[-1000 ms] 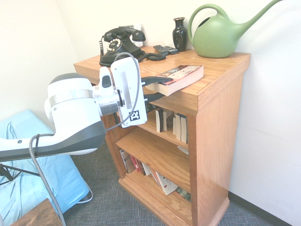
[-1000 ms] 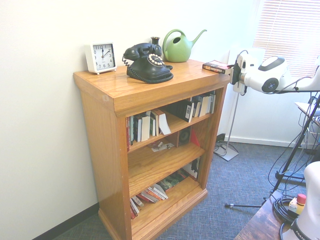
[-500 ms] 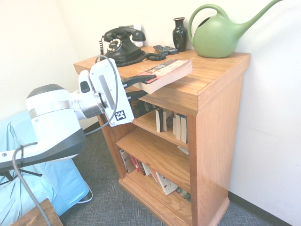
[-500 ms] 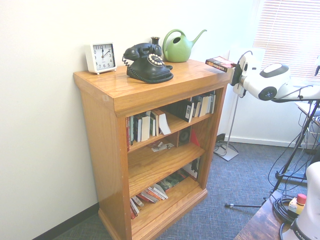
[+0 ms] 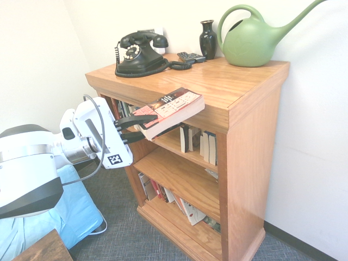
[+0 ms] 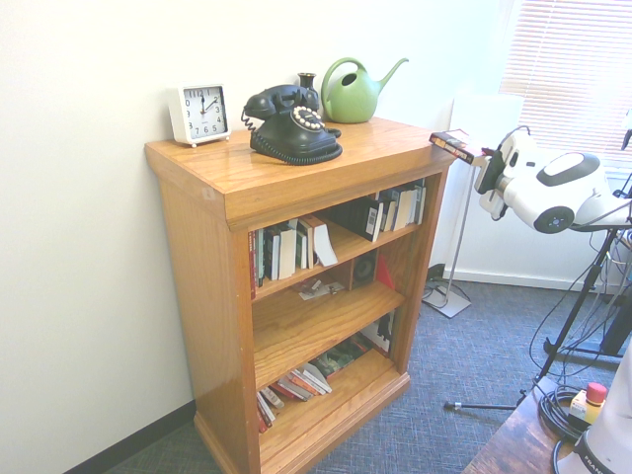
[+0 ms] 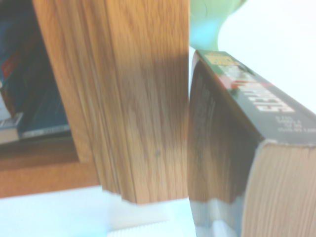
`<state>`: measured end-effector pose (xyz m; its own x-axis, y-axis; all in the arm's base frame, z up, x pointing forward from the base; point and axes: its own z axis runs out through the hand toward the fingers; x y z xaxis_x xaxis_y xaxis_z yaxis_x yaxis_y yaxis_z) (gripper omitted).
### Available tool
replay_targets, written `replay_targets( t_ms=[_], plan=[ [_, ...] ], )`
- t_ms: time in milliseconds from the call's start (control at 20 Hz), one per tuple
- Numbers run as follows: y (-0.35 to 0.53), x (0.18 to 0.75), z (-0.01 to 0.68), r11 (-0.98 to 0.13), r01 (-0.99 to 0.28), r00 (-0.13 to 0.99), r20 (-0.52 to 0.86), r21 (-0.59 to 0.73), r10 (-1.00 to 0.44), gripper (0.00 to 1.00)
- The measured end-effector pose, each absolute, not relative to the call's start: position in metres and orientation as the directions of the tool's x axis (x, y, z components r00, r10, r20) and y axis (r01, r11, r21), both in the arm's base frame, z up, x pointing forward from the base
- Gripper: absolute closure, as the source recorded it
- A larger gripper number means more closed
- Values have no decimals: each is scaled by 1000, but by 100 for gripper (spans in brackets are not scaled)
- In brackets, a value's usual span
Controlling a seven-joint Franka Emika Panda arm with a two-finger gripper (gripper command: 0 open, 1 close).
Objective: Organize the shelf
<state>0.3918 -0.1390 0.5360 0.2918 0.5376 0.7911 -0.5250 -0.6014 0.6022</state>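
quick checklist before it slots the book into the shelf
1. Grip: fingers clamp the paperback book at one end: ok.
2. Book off the shelf top: held in the air at its front edge in both exterior views: ok.
3. Book level: tilted, far end higher: not ok.
4. Free gap in the top tier: cannot tell.
5. Black rotary telephone and green watering can away from the book: ok.

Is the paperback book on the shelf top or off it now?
Off it: the pincer holds the book in the air beside the shelf top.
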Motion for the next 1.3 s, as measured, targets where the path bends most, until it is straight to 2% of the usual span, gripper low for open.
replay_targets(
  t_ms=[450, 1300],
  plan=[
    [-124, 363, 514, -632, -534, 271, 821, 562, 502, 100],
    [-112, 367, 484, -644, -488, 310, 807, 589, 502, 100]
  ],
)
